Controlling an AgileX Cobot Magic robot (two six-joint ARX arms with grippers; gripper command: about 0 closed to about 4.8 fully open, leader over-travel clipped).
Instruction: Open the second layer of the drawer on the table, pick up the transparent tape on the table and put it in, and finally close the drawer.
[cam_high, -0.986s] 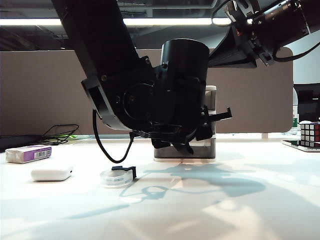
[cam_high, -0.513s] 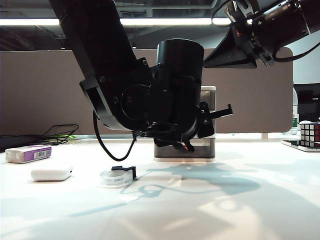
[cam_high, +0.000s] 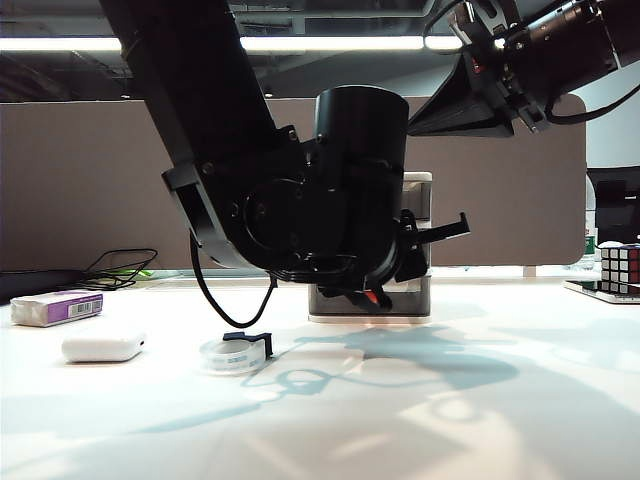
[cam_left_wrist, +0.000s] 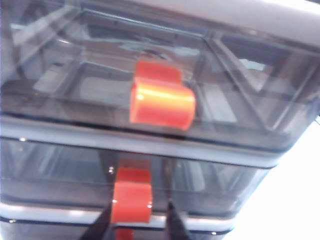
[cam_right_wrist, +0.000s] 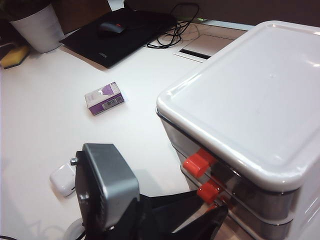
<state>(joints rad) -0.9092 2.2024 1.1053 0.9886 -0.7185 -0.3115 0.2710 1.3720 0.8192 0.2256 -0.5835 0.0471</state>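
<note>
Drawer (cam_right_wrist: 240, 125) stands at the table's (cam_high: 450, 420) far middle, all layers shut; the left gripper (cam_left_wrist: 135, 220) has narrowed its fingers around the second layer's handle (cam_left_wrist: 131, 197) since a second ago, so pulling seems next; whether it pinches already I cannot tell; transparent tape (cam_high: 236, 353) waits beside; the right gripper hangs high.

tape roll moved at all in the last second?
No. In the exterior view the transparent tape lies at the same spot on the table, beside the white case, apart from the left gripper at the drawer.
</note>
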